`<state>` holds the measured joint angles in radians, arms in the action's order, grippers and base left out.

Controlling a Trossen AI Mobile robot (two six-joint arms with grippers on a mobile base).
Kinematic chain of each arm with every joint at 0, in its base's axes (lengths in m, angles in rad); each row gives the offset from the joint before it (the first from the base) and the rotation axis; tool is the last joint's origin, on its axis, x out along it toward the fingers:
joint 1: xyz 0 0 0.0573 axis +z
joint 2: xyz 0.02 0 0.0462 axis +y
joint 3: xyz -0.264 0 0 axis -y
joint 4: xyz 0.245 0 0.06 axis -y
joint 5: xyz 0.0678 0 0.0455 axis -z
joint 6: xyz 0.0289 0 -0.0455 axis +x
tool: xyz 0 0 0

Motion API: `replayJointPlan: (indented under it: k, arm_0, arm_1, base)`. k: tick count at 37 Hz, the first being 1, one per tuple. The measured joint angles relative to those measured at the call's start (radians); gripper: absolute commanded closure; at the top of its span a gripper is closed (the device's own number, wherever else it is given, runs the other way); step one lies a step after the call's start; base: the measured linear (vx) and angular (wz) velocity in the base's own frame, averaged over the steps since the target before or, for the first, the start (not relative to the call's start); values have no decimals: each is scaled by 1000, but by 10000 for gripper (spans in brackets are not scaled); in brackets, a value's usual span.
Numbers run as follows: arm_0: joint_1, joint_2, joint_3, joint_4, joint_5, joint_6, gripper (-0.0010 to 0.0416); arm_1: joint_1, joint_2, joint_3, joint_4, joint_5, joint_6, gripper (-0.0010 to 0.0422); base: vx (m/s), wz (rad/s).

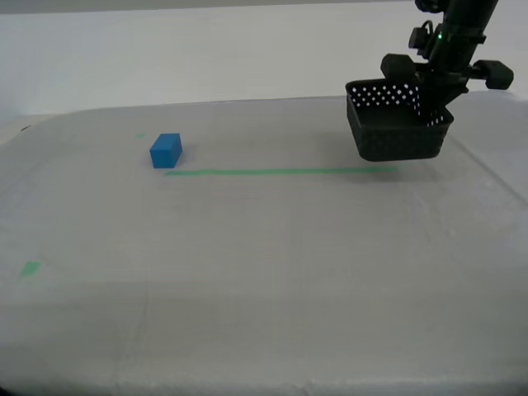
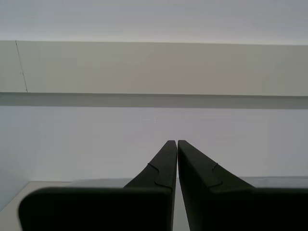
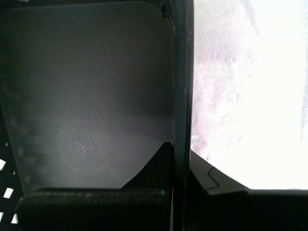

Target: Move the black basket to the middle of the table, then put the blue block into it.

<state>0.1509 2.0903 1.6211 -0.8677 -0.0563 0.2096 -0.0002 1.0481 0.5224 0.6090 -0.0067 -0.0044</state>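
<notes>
The first pincer (image 1: 435, 85) had the black basket (image 1: 398, 124) clamped by one wall, one finger inside and one outside the rim, and the basket hung tilted just off the worktop (image 1: 264, 272), near the end of the long green tape strip (image 1: 280, 172) on the exterior view's right. In the first wrist view the basket (image 3: 86, 91) filled most of the frame, its wall running edge-on between the two fingers (image 3: 154, 166). The blue block (image 1: 166, 150) sat on the worktop just past the other end of that same strip, well apart from the basket. The second pincer (image 2: 173, 144) was pressed together on nothing, pointing at a bare wall; it didn't show in the exterior view. Handling-wise, the basket looked like light, thin plastic, stiff enough to ride on a one-wall pinch but probably prone to swinging and flexing, so a grip at mid-wall on the rim seemed sensible. The block looked solid, hard and smooth-faced, likely a bit slippery, so squeezing two opposite flat faces squarely would be the safer bet. The basket wasn't at the middle of the worktop yet.
</notes>
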Motion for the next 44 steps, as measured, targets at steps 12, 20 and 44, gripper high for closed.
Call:
replayJointPlan:
  k: [12,20,44]
  arm_0:
    - [66,-56,0,-50,-2,70,406]
    - [134,-58,0,-60,-24,109,406]
    - [357,-60,0,40,-26,296,406]
  arm_1:
    - [0,0,0,0,0,0,412]
    - [0,0,0,0,0,0,412]
    - [0,0,0,0,0,0,412]
  base:
    - [0,0]
    - [0,0]
    - [0,0]
